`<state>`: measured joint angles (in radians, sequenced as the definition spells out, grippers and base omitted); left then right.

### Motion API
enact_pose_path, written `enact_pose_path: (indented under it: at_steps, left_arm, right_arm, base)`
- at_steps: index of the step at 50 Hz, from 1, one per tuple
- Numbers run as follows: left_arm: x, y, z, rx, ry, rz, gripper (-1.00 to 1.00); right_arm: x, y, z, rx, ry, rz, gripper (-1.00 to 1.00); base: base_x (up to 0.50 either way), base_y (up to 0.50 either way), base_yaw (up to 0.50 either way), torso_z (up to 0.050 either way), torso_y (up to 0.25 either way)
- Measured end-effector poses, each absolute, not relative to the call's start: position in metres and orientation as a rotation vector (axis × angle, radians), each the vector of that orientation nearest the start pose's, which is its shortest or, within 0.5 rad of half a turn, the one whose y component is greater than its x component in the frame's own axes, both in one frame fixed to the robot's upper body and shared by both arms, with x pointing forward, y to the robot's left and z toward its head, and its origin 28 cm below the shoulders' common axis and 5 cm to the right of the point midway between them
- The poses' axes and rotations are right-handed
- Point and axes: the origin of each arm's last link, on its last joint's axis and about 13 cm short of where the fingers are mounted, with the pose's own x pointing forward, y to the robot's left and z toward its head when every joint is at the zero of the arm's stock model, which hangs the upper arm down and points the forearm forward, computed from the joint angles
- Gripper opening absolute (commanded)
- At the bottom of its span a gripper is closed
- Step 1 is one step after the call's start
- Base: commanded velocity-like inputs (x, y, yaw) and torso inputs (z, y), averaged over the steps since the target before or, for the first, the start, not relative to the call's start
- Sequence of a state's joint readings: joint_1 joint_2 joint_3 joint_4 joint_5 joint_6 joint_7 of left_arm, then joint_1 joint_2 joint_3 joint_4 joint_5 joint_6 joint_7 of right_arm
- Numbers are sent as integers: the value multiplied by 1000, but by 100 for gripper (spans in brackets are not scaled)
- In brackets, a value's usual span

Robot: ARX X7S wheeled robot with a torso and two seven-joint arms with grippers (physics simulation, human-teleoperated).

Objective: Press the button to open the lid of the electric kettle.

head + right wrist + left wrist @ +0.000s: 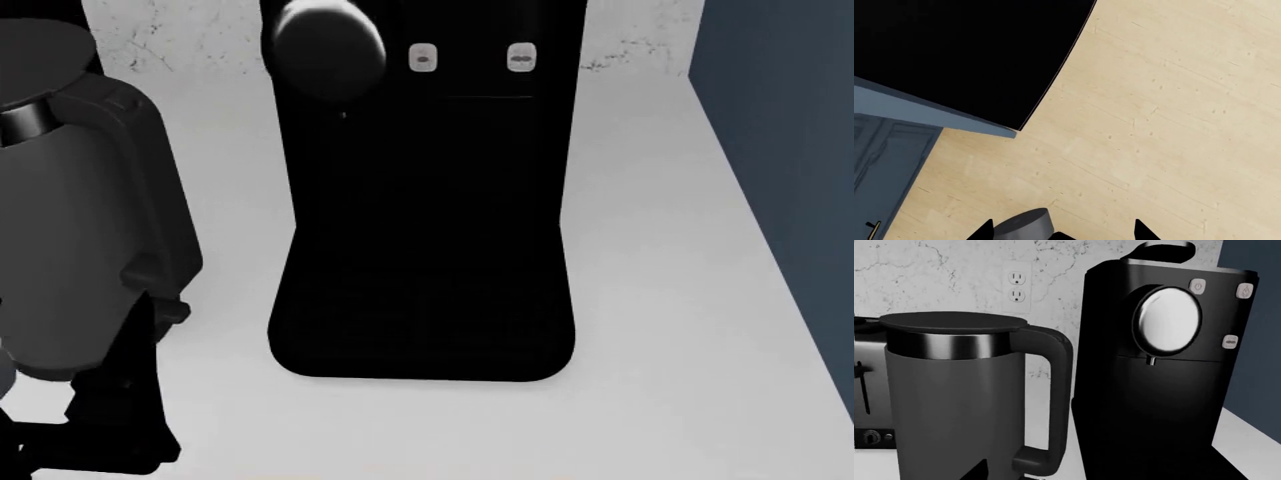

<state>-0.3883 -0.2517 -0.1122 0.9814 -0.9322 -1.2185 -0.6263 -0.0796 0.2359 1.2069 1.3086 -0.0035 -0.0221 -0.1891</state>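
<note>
The electric kettle (954, 405) stood at the desk's (641, 300) far left, just left of the coffee machine (427, 200), lid (951, 322) down; rigid, smooth metal, likely steady under a light fingertip push atop its handle (1054, 390); left hand (114, 400) hovered beside it, grip unclear; right hand (1061, 232) hung spread over floor

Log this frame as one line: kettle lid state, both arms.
lid: down on electric kettle | left gripper: near kettle base, no contact visible, jaws unclear | right gripper: over floor, jaws apart | button: not pressed
</note>
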Motion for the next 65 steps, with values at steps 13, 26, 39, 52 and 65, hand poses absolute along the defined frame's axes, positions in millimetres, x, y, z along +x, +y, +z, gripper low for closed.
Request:
enact_pose_path:
  at_steps: [13, 26, 39, 52, 65]
  left_arm:
    - [181, 200, 205, -67, -72, -51, 100]
    - [199, 199, 247, -27, -79, -29, 100]
    - [220, 206, 295, 59, -46, -87, 100]
    - [240, 215, 320, 177, 56, -148, 100]
    - [264, 222, 328, 216, 169, -181, -100]
  right_arm:
    - [-26, -219, -145, 615, 967, -1002, 100]
    - [-26, -219, -146, 611, 970, -1010, 100]
    - [-27, -219, -146, 598, 977, -1005, 100]
    - [-27, -219, -146, 587, 977, -1007, 100]
    - [-27, -219, -146, 576, 979, -1013, 100]
  base:
    - [129, 0, 0, 0, 0]
    - [0, 0, 0, 0, 0]
    - [0, 0, 0, 0, 0]
    - [0, 0, 0, 0, 0]
    - [0, 0, 0, 0, 0]
